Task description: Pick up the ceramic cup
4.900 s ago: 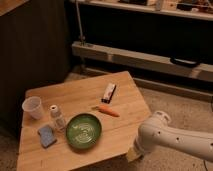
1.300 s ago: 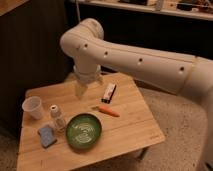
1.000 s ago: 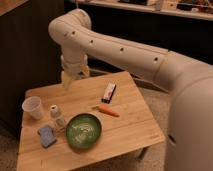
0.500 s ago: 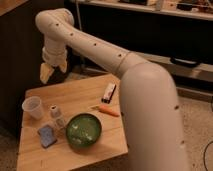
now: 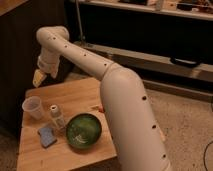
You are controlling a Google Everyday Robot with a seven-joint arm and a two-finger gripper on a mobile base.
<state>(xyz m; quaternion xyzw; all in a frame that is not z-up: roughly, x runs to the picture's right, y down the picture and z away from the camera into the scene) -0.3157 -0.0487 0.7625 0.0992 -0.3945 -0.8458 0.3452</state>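
Above the far left corner of the wooden table hangs the gripper, its pale yellowish tip pointing down and to the left. It is in the air, clear of the tabletop and of everything on it. Whether it is open or closed cannot be told from this angle, and nothing can be seen in its hold.

The white arm that carries it is very large in the view. It rises from the lower right, crosses over the right half of the table, and bends at a rounded joint near the top left before dropping to the gripper.

The ceramic cup stands upright near the left edge of the table, below the gripper in the view and well apart from it. It is whitish, wider at the rim, and has no handle.

Just to the right of the cup stands a small white bottle with a cap. A blue sponge lies in front of the cup and bottle, closer to the near edge. A round green bowl sits right of the sponge, near the bottle, and is much bigger than the cup. A small orange thing peeks out beside the arm, past the bowl; most of it is hidden. A speckled floor lies to the right.
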